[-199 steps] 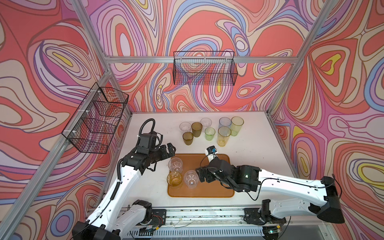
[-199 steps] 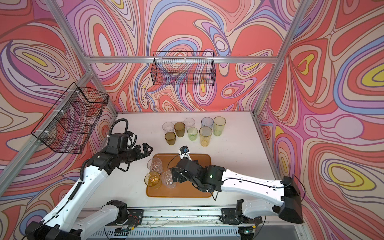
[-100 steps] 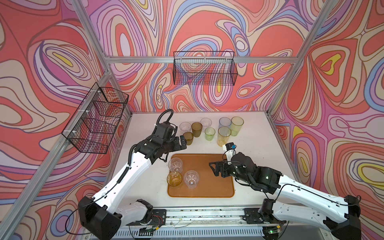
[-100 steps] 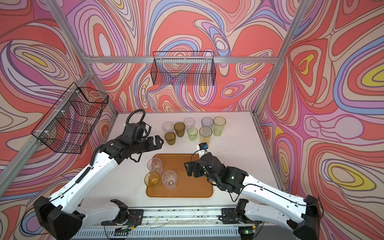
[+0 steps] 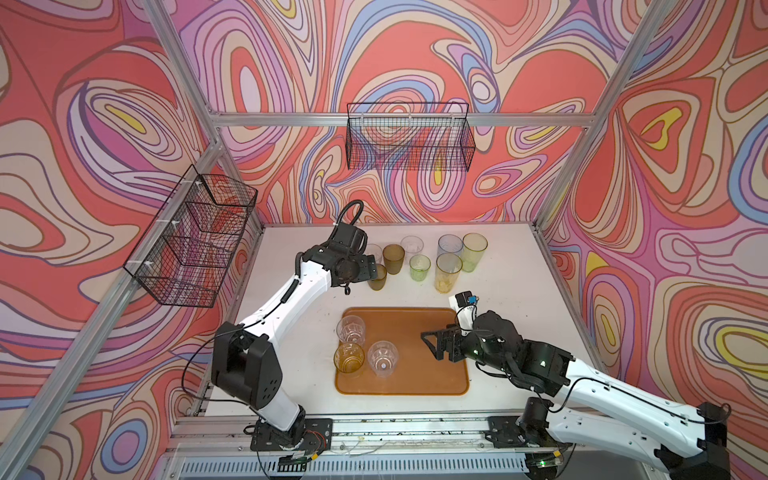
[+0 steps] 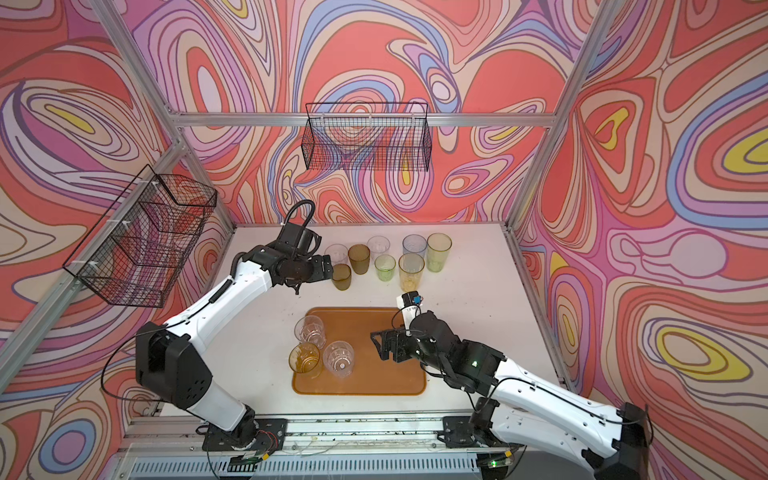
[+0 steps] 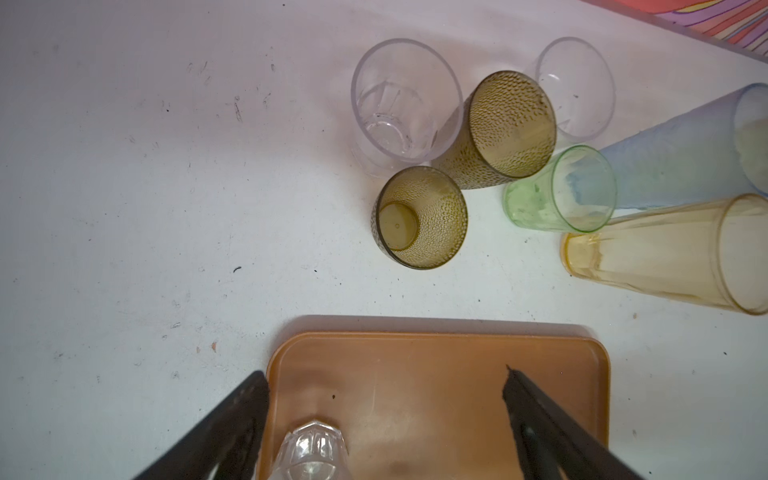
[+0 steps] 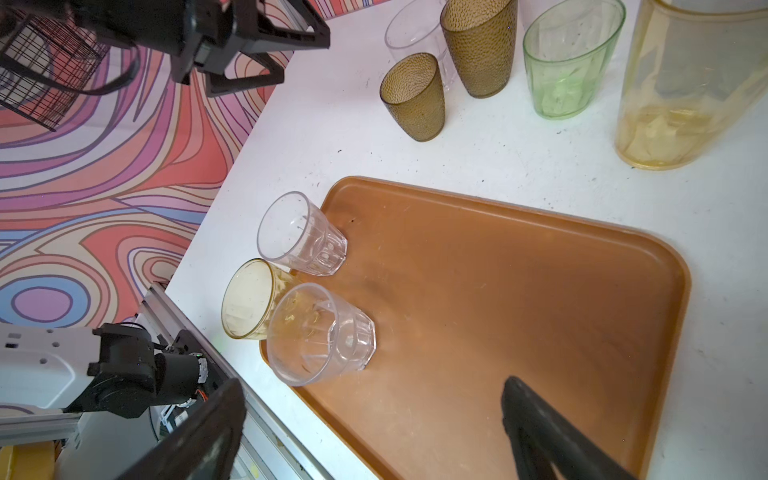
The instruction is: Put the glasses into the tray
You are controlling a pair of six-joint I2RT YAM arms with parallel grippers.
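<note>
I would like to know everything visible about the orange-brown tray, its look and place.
The tray is a flat orange-brown rectangle with rounded corners and a low raised rim; it looks like matte plastic. It lies level on the white table, near the front edge. Three upright tumblers stand at its left end: a clear faceted glass, a second clear glass and an amber glass. The remaining surface is bare.

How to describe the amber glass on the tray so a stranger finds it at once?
Find the orange-brown tray near the table's front edge. Three short glasses stand at its left end, the amber glass in the front corner. Only it is coloured; the clear glasses beside it are not.
</note>
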